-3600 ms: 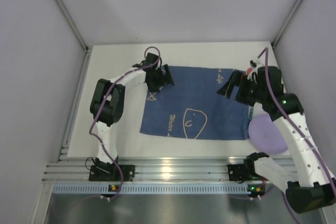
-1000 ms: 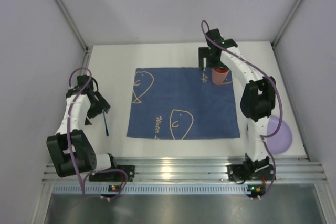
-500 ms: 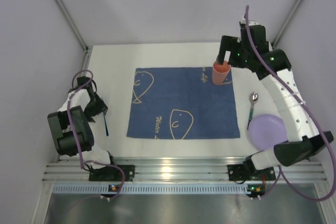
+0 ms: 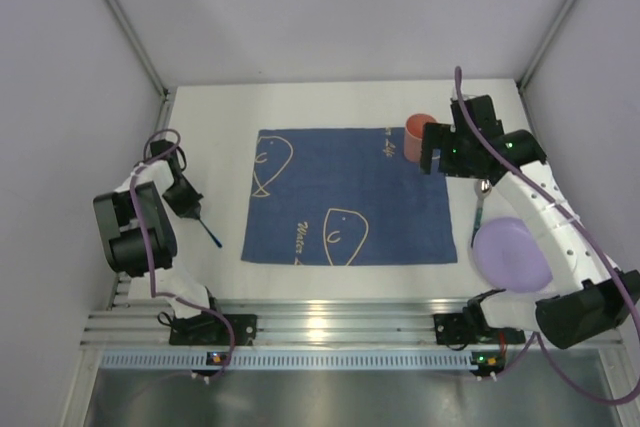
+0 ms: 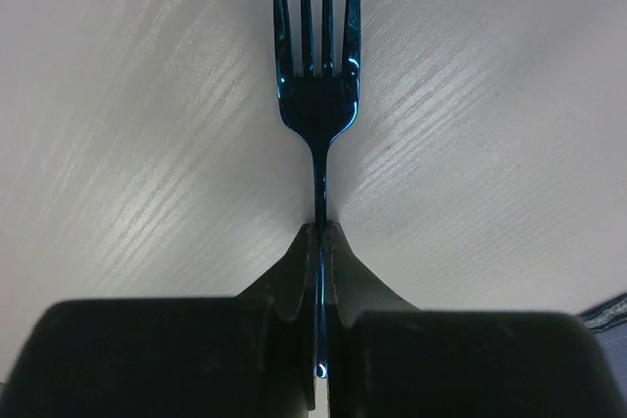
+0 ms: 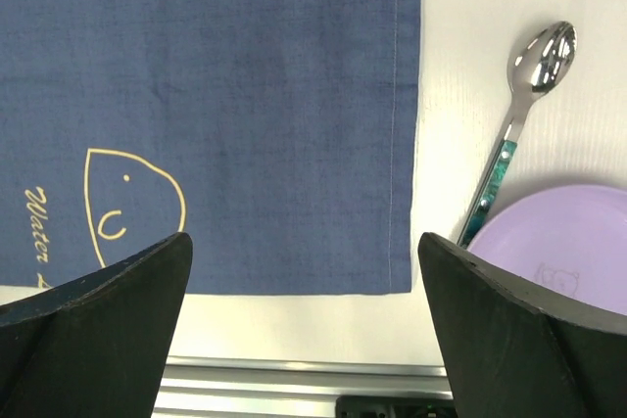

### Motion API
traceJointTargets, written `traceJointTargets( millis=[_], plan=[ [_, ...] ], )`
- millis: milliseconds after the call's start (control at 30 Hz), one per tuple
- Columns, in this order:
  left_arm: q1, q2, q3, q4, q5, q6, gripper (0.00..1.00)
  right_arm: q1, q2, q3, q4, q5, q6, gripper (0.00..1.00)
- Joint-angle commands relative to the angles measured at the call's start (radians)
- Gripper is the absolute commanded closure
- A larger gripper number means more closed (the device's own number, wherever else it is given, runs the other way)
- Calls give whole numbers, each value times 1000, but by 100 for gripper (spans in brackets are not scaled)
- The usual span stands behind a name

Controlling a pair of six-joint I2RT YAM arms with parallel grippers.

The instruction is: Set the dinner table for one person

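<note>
By the table's [image 4: 230, 107] left edge, the fork [image 5: 316, 95], pinched thinly in the left gripper [image 5: 319, 238], could be twisted loose. The right gripper [image 6: 306, 286] is spread empty.

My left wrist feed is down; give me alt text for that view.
The left tool is shut on the handle of a dark blue fork, tines pointing away from the camera, over the white dinner table. A corner of the blue placemat shows at lower right.
</note>
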Motion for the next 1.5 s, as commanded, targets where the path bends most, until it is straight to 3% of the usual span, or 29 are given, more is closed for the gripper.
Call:
traceJointTargets(
  millis=[0,100,267,467,600,733,967,1067,1100,1200,1467],
  plan=[
    [8,123,-26,118,-67,14,100,-12,-87,-26,-10,5,11,0],
    [-6,54,17,92,-81,44,100,-26,-118,-60,-21,8,6,0],
    [-147,-61,148,64,-61,122,100,-68,-169,-144,-22,-18,11,0],
    [-411,29,388,-12,-29,77,100,-186,-236,-321,7,-111,15,0],
    [-546,95,418,3,-10,49,100,-274,-253,-381,14,-156,8,0],
    [-606,219,455,-43,-7,54,100,-337,-258,-379,13,-157,-5,0],
    [-663,293,415,-43,-45,70,100,-404,-221,-356,13,-131,-20,0],
    [-664,298,410,-46,-44,58,77,-423,-172,-335,27,-137,-29,0],
    [-666,292,410,-46,-47,57,56,-427,-160,-323,31,-139,-31,0],
    [-666,266,419,-55,-42,52,36,-450,-94,-301,63,-153,-38,0],
    [-666,172,461,-114,-25,32,31,-507,182,-241,177,-157,-37,0]
  ],
)
